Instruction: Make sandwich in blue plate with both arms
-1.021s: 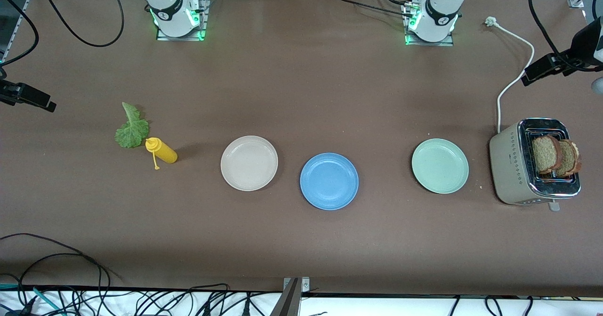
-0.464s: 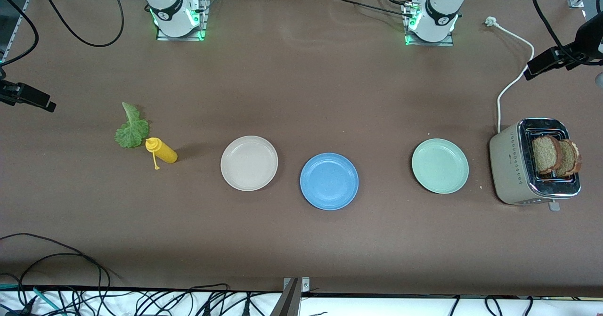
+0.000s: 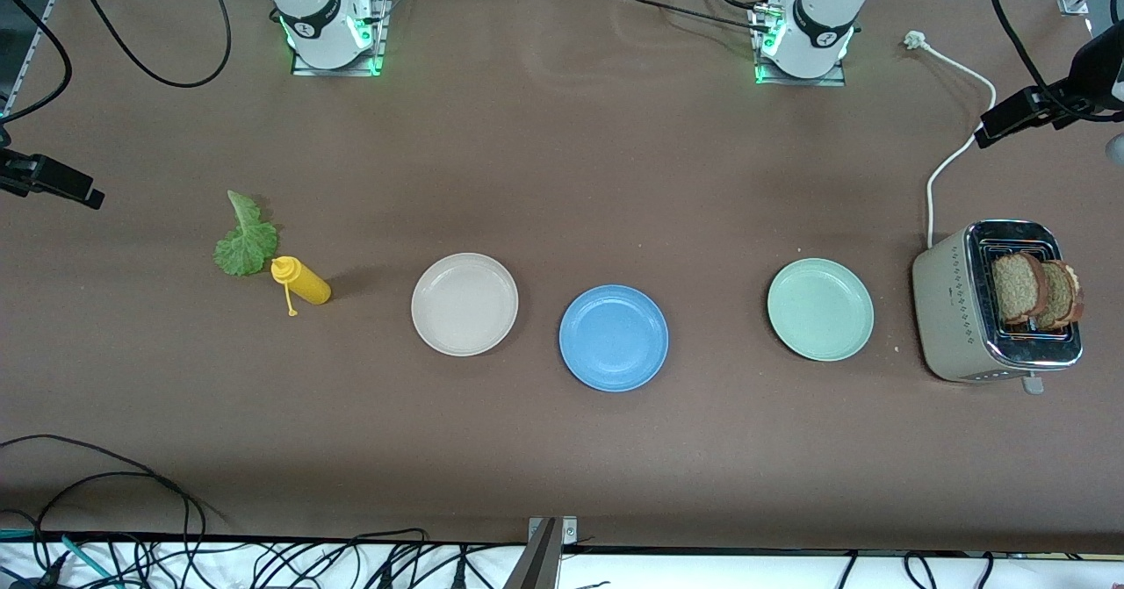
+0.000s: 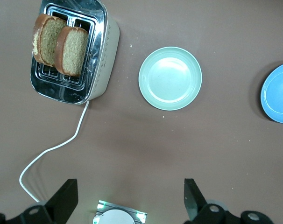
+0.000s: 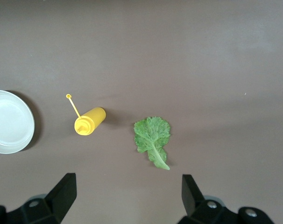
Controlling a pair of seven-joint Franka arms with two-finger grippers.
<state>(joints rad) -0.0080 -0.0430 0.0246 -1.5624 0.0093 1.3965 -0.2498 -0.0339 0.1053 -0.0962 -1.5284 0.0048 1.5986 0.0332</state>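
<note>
The blue plate (image 3: pixel 614 338) lies bare at mid-table, between a beige plate (image 3: pixel 464 304) and a pale green plate (image 3: pixel 820 309). Two brown bread slices (image 3: pixel 1019 288) stand upright in the toaster (image 3: pixel 957 308) at the left arm's end. A lettuce leaf (image 3: pixel 246 238) lies flat toward the right arm's end. The arms' bases and grippers show in the front view. High over the table, my left gripper (image 4: pixel 127 200) is open and holds nothing; its view takes in the bread slices (image 4: pixel 76 51) and the blue plate (image 4: pixel 278 93). My right gripper (image 5: pixel 127 193) is open high over the lettuce leaf (image 5: pixel 152 135).
A yellow squeeze bottle (image 3: pixel 303 280) stands upright next to the lettuce. The toaster's white cord (image 3: pixel 944 168) runs toward the left arm's base. My black grippers reach in at both table ends. Cables hang along the front edge.
My left gripper has shifted slightly. Nothing on the table has moved and both grippers stay open.
</note>
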